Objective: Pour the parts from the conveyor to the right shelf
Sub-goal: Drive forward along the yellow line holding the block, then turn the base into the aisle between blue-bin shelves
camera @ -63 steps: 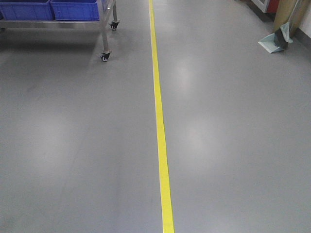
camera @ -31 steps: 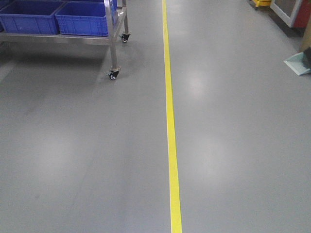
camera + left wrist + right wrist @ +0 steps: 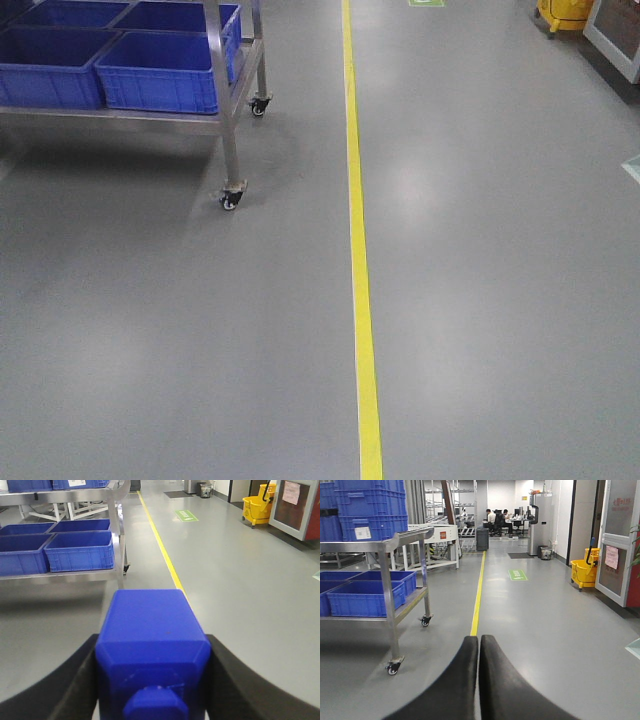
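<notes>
One of the parts, a blue block [image 3: 150, 615] with a round stub facing the camera, sits between the black fingers [image 3: 75, 680] of my left gripper [image 3: 152, 639], which is shut on it above the grey floor. My right gripper [image 3: 479, 640] is shut, its two pads pressed together with nothing between them. A steel rack on casters [image 3: 225, 120] with blue tubs [image 3: 160, 70] stands ahead on the left; I cannot tell whether it is the right shelf. It also shows in the wrist views [image 3: 119, 540] [image 3: 390, 545]. The conveyor is out of view.
A yellow floor line [image 3: 358, 250] runs forward just right of the rack. A yellow mop bucket [image 3: 583, 572] and a door [image 3: 620, 540] stand at the right wall. More racks, stacked blue crates [image 3: 370, 510] and seated people [image 3: 495, 517] are far ahead.
In the front view the rack and its casters have slid down and to the right and grown larger. The dustpan at the right edge has almost left the frame.
</notes>
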Controlling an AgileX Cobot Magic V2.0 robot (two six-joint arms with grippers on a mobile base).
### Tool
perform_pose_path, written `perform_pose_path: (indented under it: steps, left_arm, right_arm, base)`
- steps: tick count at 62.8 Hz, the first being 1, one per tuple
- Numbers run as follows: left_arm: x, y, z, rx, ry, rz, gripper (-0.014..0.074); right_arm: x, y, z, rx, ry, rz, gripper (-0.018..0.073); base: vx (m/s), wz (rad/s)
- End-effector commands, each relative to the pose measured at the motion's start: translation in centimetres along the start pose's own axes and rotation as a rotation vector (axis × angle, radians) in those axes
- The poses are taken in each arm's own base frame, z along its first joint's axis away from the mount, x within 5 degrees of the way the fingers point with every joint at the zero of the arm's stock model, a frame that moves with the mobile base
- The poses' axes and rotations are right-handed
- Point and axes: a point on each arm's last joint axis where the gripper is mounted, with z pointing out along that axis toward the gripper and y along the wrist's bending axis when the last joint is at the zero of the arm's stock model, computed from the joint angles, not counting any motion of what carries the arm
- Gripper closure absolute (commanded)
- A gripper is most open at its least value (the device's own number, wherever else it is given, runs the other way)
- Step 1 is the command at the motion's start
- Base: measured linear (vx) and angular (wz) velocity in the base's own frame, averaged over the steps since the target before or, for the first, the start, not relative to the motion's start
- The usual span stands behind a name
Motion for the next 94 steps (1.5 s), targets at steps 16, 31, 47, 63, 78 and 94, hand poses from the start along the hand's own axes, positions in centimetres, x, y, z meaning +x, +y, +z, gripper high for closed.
perform_pose_path:
  steps: [16, 31, 47, 63, 78, 94]
  left_arm:
    - [-1.56, 0.11, -0.25, -0.005, -0.097, -0.007, 0.0602]
    - [-1.56, 0.11, -0.25, -0.005, -0.097, -0.007, 0.0602]
    - [-1.54, 0.11, -0.24, -0.005, -0.097, -0.007, 0.0602]
    - [-1.54, 0.11, -0.24, -0.005, -0.097, -0.007, 0.0602]
    - [-1.54, 0.11, -0.24, -0.005, -0.097, -0.007, 0.0602]
    - [-1.54, 0.11, -0.24, -0.005, -0.097, -0.007, 0.0602]
  right_arm:
    - [-0.26, 0.03, -0.06, -0.005, -0.073, -0.005, 0.0569]
    - [-0.26, 0.03, -0.06, -0.005, -0.073, -0.005, 0.0569]
    - [-0.26, 0.03, -0.06, -0.005, -0.073, -0.005, 0.0569]
    - [-0.26, 0.03, -0.06, -0.005, -0.073, -0.005, 0.0569]
    - [-0.26, 0.03, -0.06, -0.005, -0.073, -0.005, 0.0569]
    - [-0.26, 0.03, -0.06, -0.005, -0.073, -0.005, 0.0569]
  base:
    - [0.67, 0.00]
    - [0.64, 0.07]
    - [0.62, 0.12]
    - [0.56, 0.14]
    - [0.50, 0.21]
    - [0.42, 0.51]
